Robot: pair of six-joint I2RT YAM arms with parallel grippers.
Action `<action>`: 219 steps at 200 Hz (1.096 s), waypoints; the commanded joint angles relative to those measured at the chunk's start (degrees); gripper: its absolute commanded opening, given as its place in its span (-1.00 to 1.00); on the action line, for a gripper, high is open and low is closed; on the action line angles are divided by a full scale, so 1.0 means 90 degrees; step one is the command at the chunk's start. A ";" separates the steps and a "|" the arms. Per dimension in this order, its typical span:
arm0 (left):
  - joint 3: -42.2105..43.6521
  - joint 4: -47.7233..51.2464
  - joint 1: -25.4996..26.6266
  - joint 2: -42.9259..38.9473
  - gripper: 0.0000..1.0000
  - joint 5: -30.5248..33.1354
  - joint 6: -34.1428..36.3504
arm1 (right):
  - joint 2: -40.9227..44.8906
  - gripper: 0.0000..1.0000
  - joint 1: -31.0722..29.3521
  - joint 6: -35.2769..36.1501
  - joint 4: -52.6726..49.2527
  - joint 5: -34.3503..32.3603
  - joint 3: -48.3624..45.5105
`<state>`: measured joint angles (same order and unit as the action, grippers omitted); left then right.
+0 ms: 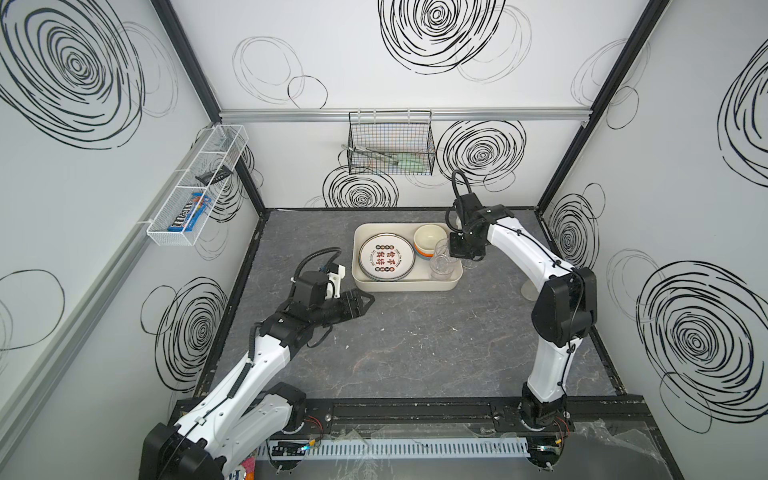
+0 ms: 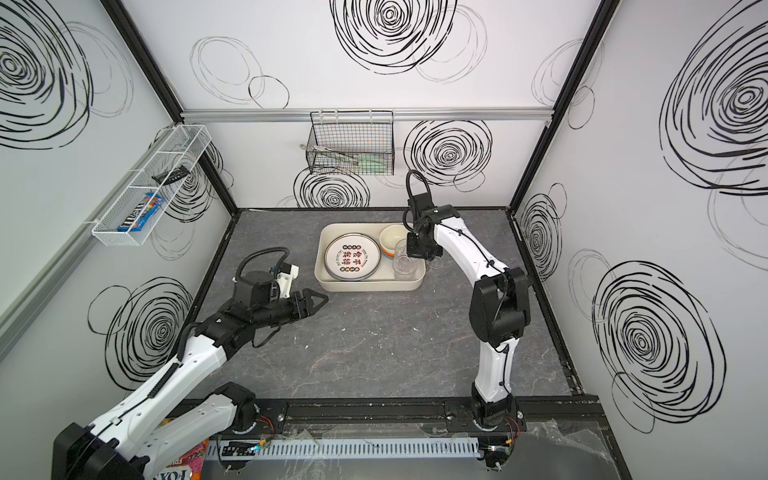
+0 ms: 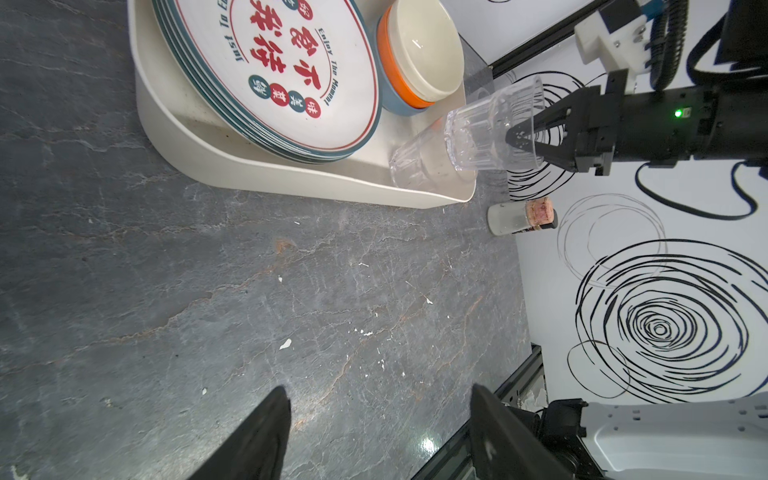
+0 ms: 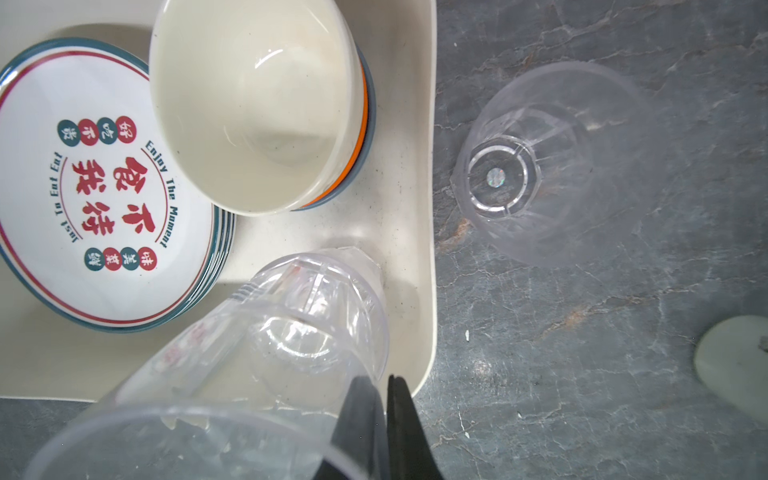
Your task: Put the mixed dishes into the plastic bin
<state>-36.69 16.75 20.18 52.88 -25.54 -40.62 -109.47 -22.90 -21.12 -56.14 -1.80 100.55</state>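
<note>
Clear ribbed plastic cup (image 3: 494, 124) is looking glossy and transparent. Shallow cream-white plastic bin (image 3: 257, 176) is showing a smooth matt wall. Round white plates (image 4: 104, 187) and cream bowl (image 4: 249, 104) are glinting glossy. Grey veined tabletop (image 3: 249, 311) is appearing matt.

Bright, even light with soft shadows; glare glints inside the cream bowl (image 4: 257, 108).

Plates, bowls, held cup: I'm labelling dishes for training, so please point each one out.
plates (image 1: 387, 256): in a top view, centre of the top plate.
bowls (image 1: 430, 237): in a top view, inside of the cream bowl on top.
held cup (image 3: 482, 120): left wrist view, its ribbed side wall.
</note>
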 commanded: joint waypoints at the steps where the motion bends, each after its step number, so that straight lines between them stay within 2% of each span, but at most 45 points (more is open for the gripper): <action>1: 0.0102 -0.0152 -0.0048 -0.0081 0.44 -0.0077 -0.0037 | -0.0139 -0.98 -0.0051 0.0035 -0.0160 -0.0087 0.0214; 89: 0.0121 -0.0149 -0.0070 -0.0118 0.43 -0.0085 -0.0047 | -0.0341 -0.93 -0.0156 -0.0016 -0.0076 -0.0219 0.0060; 117: 0.0111 -0.0140 -0.0070 -0.0136 0.44 -0.0094 -0.0057 | -0.0421 -0.85 -0.0175 -0.0055 -0.0047 -0.0220 0.0039; 137: 0.0111 -0.0120 -0.0073 -0.0169 0.44 -0.0083 -0.0067 | -0.0434 -0.66 -0.0190 -0.0081 0.0004 -0.0219 0.0026; 155: 0.0116 -0.0104 -0.0071 -0.0190 0.44 -0.0087 -0.0067 | -0.0413 -0.63 -0.0200 -0.0076 0.0027 -0.0177 0.0029; 165: 0.0111 -0.0101 -0.0069 -0.0200 0.44 -0.0082 -0.0072 | -0.0396 -0.55 -0.0210 -0.0075 0.0046 -0.0171 0.0029; 219: 0.0104 -0.0102 -0.0069 -0.0239 0.44 -0.0063 -0.0096 | -0.0168 -0.51 -0.0210 -0.0104 0.0115 -0.0190 -0.0044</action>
<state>-35.94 16.82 20.08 51.57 -25.74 -41.17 -112.97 -24.45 -21.45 -55.29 -3.25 100.55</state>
